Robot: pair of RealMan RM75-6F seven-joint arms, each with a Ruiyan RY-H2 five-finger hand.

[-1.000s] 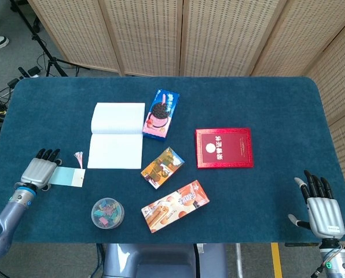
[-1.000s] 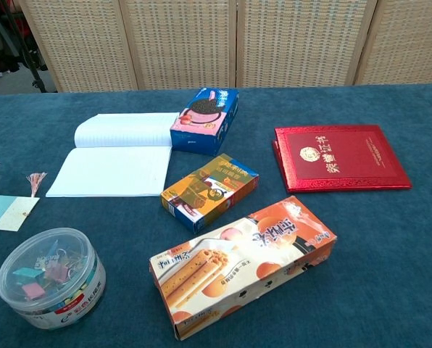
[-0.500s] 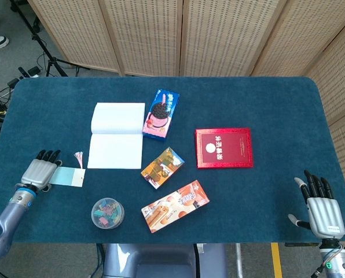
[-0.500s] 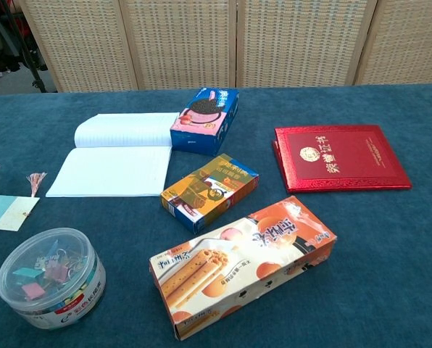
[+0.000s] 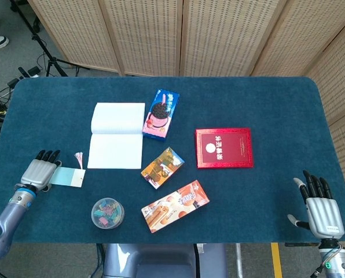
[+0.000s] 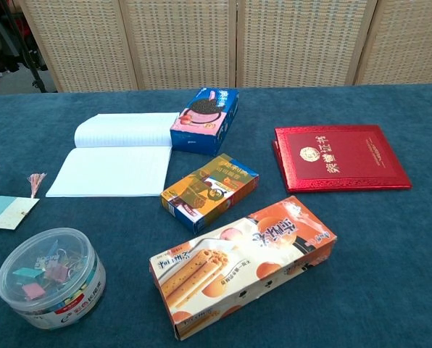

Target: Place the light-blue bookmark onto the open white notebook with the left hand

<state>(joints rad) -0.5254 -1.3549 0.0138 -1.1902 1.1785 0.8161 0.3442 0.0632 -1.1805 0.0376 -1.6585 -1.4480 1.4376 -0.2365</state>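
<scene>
A blue-covered bench (image 5: 265,98) seen from above. The light-blue bookmark (image 5: 67,177) lies flat near the left edge, its pink tassel (image 5: 79,157) pointing toward the open white notebook (image 5: 116,135) just beside it. The left robot hand (image 5: 39,171) rests on the bookmark's outer end, fingers laid flat over it; whether it grips the bookmark cannot be told. The right robot hand (image 5: 320,209) lies at the near right corner, fingers apart, holding nothing. A round tub of clips (image 6: 48,276) sits near the bookmark.

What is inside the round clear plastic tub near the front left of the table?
The clear tub holds pastel binder clips in pink, blue and green, seen through its lid. Those beneath the top layer are hidden, so their number cannot be told.
</scene>
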